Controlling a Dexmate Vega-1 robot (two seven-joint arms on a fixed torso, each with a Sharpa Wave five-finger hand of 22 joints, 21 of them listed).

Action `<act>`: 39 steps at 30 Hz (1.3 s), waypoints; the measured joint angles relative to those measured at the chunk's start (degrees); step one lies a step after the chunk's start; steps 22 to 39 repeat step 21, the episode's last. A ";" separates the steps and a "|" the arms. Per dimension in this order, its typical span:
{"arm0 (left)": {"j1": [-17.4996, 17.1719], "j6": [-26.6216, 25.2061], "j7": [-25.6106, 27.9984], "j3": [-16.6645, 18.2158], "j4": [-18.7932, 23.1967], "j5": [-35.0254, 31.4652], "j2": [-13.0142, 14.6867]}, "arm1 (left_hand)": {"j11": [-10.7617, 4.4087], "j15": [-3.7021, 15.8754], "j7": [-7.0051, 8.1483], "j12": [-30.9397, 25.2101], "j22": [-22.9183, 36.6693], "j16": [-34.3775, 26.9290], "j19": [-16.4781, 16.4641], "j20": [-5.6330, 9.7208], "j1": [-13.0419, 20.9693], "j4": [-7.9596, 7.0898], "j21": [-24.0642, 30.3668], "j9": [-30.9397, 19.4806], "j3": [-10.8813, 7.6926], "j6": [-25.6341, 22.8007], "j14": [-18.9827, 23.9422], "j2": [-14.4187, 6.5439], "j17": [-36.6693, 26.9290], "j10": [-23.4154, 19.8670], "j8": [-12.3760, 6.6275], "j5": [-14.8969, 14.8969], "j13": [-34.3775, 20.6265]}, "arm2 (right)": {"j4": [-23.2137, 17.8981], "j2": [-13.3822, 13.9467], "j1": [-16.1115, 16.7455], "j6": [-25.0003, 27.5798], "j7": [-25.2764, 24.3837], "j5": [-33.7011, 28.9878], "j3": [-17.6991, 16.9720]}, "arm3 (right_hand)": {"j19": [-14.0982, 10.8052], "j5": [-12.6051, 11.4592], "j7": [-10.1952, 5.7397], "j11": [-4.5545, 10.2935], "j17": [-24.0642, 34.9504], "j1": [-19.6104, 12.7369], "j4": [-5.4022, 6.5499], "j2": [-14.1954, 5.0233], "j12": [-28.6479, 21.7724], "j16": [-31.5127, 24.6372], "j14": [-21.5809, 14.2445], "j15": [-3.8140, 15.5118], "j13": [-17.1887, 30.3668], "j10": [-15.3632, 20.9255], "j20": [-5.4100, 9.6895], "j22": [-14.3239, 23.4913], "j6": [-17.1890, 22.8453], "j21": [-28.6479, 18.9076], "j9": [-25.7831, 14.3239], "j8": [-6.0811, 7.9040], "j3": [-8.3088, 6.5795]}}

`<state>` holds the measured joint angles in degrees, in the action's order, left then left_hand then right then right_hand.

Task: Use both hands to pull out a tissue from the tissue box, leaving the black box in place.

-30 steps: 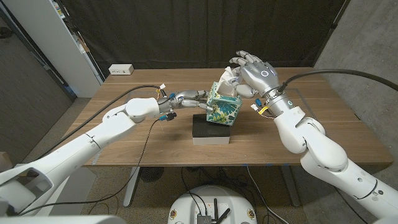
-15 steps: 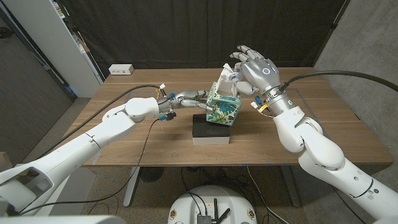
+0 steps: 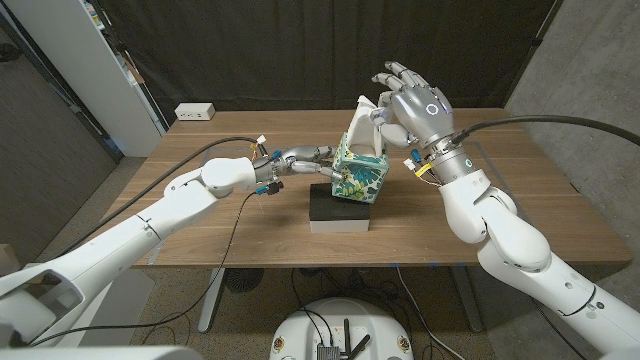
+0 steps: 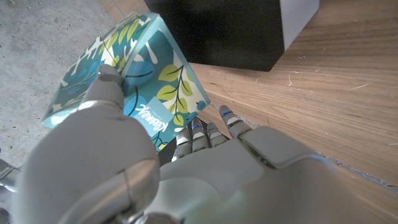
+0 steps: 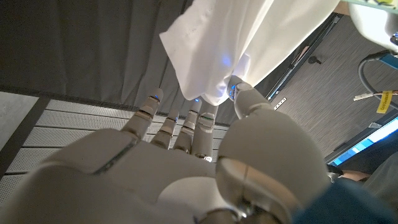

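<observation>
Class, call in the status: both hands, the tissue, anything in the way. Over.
Left hand grips tissue box, box tilted above black box. Right hand pinches tissue, partly drawn up, bottom end at box. Nothing in the way.

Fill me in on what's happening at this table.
The robot is pulling a tissue out of a tissue box. Its left hand holds the leaf-patterned tissue box, which is tilted above the black box. Its right hand is raised above the box, its fingers pinching a white tissue that stretches up from the opening. The tissue's lower end is still in the box, so it is not yet free.
</observation>
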<state>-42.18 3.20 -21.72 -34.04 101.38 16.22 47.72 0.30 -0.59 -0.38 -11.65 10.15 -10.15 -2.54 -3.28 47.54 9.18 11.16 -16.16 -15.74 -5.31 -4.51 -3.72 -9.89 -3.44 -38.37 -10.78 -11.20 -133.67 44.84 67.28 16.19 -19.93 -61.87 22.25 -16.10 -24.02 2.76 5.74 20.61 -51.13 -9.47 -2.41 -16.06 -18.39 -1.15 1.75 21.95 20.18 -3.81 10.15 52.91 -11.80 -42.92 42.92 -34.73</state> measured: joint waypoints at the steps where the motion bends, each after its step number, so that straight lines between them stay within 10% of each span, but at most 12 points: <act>1: -0.01 0.00 0.01 0.01 0.02 0.00 0.01 | 0.00 0.00 0.00 0.00 0.00 0.00 0.00 0.00 0.00 0.00 0.00 0.00 0.00 0.00 0.00 0.00 0.00 0.00 0.00 0.02 0.00 | 0.01 0.00 -0.01 0.00 0.00 -0.02 0.00 | 0.00 0.00 0.00 0.00 0.00 0.00 0.07 0.00 0.18 0.00 0.00 0.00 0.00 0.00 0.00 0.00 0.00 0.00 0.00 0.00 -0.07; 39: -1.13 1.20 -0.02 0.82 0.20 0.58 0.95 | 0.00 0.00 0.00 0.00 0.00 0.00 0.00 0.00 0.01 0.20 0.00 0.00 -0.27 0.00 0.00 0.02 0.00 -0.01 0.00 0.05 0.00 | 2.56 -2.83 -1.95 0.02 -6.65 -2.17 2.21 | 0.00 -1.49 -0.73 0.10 -0.01 1.44 0.31 0.51 0.39 0.00 0.00 0.00 0.29 0.72 0.01 0.00 -0.73 0.00 -0.07 0.00 -0.78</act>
